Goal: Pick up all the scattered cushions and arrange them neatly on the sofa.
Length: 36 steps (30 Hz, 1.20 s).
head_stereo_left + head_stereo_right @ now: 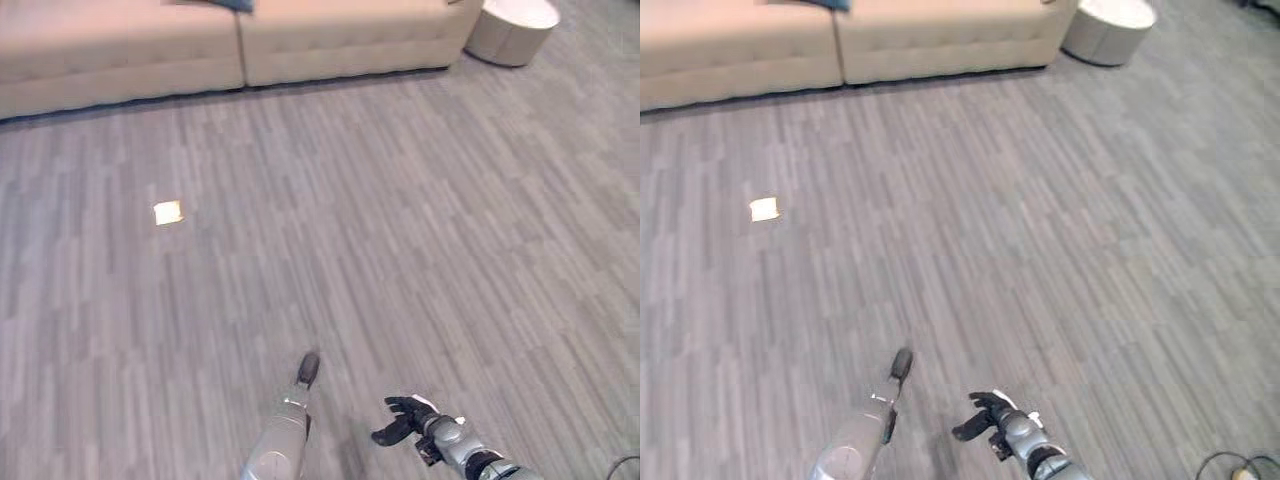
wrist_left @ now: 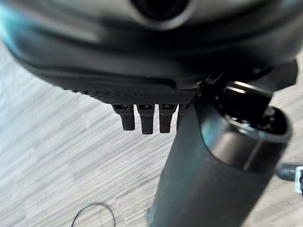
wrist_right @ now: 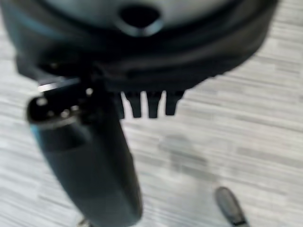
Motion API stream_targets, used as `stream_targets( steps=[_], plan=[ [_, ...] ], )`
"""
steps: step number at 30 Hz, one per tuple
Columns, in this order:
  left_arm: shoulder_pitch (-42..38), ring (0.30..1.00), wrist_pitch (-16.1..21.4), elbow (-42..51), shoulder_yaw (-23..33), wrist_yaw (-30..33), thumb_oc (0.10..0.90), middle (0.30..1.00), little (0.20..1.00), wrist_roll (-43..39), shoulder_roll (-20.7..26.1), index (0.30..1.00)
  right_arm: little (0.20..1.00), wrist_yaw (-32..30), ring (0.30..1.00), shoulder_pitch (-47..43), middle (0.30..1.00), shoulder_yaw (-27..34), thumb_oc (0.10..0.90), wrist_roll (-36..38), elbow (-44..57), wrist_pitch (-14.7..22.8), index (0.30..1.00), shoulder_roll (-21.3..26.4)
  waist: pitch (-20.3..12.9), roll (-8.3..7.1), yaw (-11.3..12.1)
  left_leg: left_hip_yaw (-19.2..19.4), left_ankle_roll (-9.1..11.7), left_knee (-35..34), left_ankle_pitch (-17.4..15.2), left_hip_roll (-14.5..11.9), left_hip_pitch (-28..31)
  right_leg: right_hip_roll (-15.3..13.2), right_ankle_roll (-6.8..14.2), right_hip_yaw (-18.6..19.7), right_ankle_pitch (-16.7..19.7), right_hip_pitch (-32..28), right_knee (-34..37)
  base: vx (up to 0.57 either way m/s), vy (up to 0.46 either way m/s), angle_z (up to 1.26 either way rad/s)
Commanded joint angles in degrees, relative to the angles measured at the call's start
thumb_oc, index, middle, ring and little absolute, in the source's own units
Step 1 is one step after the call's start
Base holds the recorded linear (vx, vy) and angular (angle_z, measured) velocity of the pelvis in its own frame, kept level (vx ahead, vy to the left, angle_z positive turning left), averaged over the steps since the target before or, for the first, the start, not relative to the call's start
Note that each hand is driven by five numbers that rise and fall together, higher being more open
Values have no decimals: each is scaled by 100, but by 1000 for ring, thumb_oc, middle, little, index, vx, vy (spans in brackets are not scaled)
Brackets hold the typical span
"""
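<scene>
A dark blue cushion (image 1: 228, 4) lay on the seat of the beige sofa (image 1: 120, 50) at about 11 o'clock in the head view, cut off by the frame's upper edge; no other cushion could be made out on the grey plank floor (image 1: 400, 230). The sofa ran across the far side of the room from 10 to 1 o'clock, with a round white side table (image 1: 512, 28) standing just beside its end at 1 o'clock. A small pale scrap (image 1: 168, 212), possibly paper, rested on the floor at 9 o'clock, well apart from everything else.

The robot's right hand hung low at 6 o'clock, the left was out of the head view, and both held nothing. The left hand (image 1: 309, 369) pointed mostly down with its fingers straight, as its wrist view confirmed. The right hand (image 1: 405, 420) was loosely spread, fingers relaxed and apart, thumb out to the side.

The step in hand appeared to be a search. Doing it well would likely mean sweeping the gaze wider across the floor before walking on, keeping the arms tucked low and clear of the furniture. The cushion on the sofa might need only squaring up against the backrest.

No bin or basket appeared; the sofa seat was the only holder, and it carried at least that one cushion.
</scene>
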<state>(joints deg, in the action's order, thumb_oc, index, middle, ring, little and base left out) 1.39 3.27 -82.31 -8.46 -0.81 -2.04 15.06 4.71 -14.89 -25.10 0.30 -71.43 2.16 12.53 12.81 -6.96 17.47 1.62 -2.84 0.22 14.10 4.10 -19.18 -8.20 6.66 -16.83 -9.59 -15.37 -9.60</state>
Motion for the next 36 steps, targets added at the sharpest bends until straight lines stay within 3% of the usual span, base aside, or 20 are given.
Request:
stream_targets(
  steps=[1,2,3,6,8,9,10,12,13,16,18,19,20,21,24,25,28,30,33,36],
  plan=[
    [-315,900,169,49,-331,182,800,900,900,-47,337,900,900,28,900,362,900,46,800,-51,210,-72,900,238,-404,233,-34,-412,-141,-315,-779,146,957,-752,500,-146,2390,1013,-2950,348,370,8],
    [-315,900,169,49,-332,182,800,900,900,-47,335,900,900,28,900,362,900,46,800,-51,210,-72,900,240,-412,240,-35,-414,-140,-312,-777,139,945,-745,497,-147,2394,1023,-2950,753,639,22],
    [-548,900,193,262,-372,265,800,900,900,-284,421,900,900,-1,900,351,900,127,800,11,319,-52,900,274,-359,514,-371,-632,-249,-439,-1010,68,1521,-939,296,-348,1991,1611,-3892,400,271,38],
    [-785,900,255,396,-433,337,800,900,900,-469,435,900,900,-37,900,374,900,189,800,88,320,9,900,272,-291,666,-623,-778,-207,-522,-1197,19,1929,-726,163,-603,1328,2232,-3883,483,182,53],
    [-1013,900,329,646,-530,423,800,900,900,-588,384,900,900,-89,900,427,900,178,800,63,283,24,900,249,-172,736,-842,-947,-114,-522,-1406,-2,2270,-520,129,-923,1135,2622,-2938,565,-15,55],
    [-1152,900,357,830,-621,464,800,900,900,-554,325,900,900,-97,900,525,900,224,800,43,255,3,900,271,-151,641,-977,-1119,23,-522,-1670,55,2521,-268,77,-905,1163,2813,-1217,499,-85,77],
    [-1149,900,356,832,-622,464,800,900,900,-553,324,900,900,-97,900,527,900,224,800,43,257,2,900,272,-145,659,-977,-1121,30,-522,-1680,32,2536,-237,71,-919,1179,2776,-1171,616,-175,77],
    [-1239,900,374,842,-714,446,800,900,900,-423,212,900,900,-81,900,635,900,270,800,-18,163,-42,900,323,-181,555,-1159,-1454,170,-522,-1998,58,2860,-47,228,-466,1571,2946,721,710,-164,87],
    [-1230,900,371,693,-713,422,800,900,900,-386,131,900,900,-53,900,720,900,299,800,-145,24,-96,900,389,-211,601,-1304,-1636,224,-522,-2251,-64,3158,-91,380,22,1939,3207,1198,661,-103,106],
    [-1081,900,308,377,-653,310,800,900,900,-317,62,900,900,-3,900,872,900,335,800,-227,-162,-157,900,396,-324,564,-1370,-1712,258,-415,-2444,-144,3480,-139,421,67,2072,3162,1134,791,-160,100],
    [-743,900,198,-53,-545,214,800,900,900,-184,-46,900,900,40,900,935,900,270,800,-362,-206,-193,900,364,-499,576,-1376,-1653,487,722,-2311,-305,3491,-32,234,-71,2008,2920,889,670,-180,51],
    [-486,900,87,-219,-465,195,800,900,900,-42,-84,900,900,5,900,918,900,305,800,-323,-188,-180,900,438,-440,593,-1283,-1228,885,2642,-1418,-418,2693,184,-15,-40,1756,2423,868,255,-104,31],
    [-488,900,87,-219,-465,196,800,900,900,-41,-82,900,900,6,900,917,900,306,800,-323,-188,-180,900,436,-458,576,-1300,-1243,881,2670,-1413,-395,2645,160,-12,-49,1764,2450,867,489,-338,12],
    [-404,900,-40,-203,-378,174,800,900,900,57,-29,900,900,-68,900,796,900,446,800,-47,-113,-194,900,599,-213,443,-1133,-613,948,4791,-894,-483,1515,281,-298,-117,1489,1934,967,215,-231,26],
    [-328,900,-56,-172,-323,130,800,900,900,63,75,900,900,-178,900,488,900,496,800,175,17,-140,900,796,-30,207,-821,0,637,5562,-1492,-556,265,447,-483,-101,1129,1288,1224,411,-281,25],
    [-329,900,-57,-172,-323,130,800,900,900,63,77,900,900,-178,900,487,900,496,800,175,17,-141,900,794,-46,191,-833,-2,633,5551,-1475,-539,243,430,-481,-110,1129,1311,1220,695,-140,-36],
    [-305,900,48,-189,60,70,800,900,900,-612,106,900,900,-245,900,149,900,432,800,317,134,-32,900,807,-227,159,-347,491,332,2579,-1626,-79,-141,734,-330,-136,728,751,1460,682,75,-41],
    [-317,900,79,-170,218,98,800,900,900,-893,133,900,900,-248,900,110,900,353,800,233,70,8,900,723,-323,269,-87,700,421,43,-956,-180,-16,972,-246,-75,418,358,1460,608,159,-50],
    [-421,900,92,-61,159,193,800,900,900,-971,196,900,900,-244,900,26,900,176,800,22,61,-12,900,555,-325,148,125,806,483,-522,-761,-296,-579,1056,-221,-16,297,-43,1459,511,147,-54],
    [-417,900,75,-66,266,312,800,900,900,-901,237,900,900,-239,900,139,900,-94,800,-475,56,-79,900,218,-510,24,403,580,273,-443,-285,-207,-115,983,-38,-54,416,-150,698,650,208,-32]
  ],
)
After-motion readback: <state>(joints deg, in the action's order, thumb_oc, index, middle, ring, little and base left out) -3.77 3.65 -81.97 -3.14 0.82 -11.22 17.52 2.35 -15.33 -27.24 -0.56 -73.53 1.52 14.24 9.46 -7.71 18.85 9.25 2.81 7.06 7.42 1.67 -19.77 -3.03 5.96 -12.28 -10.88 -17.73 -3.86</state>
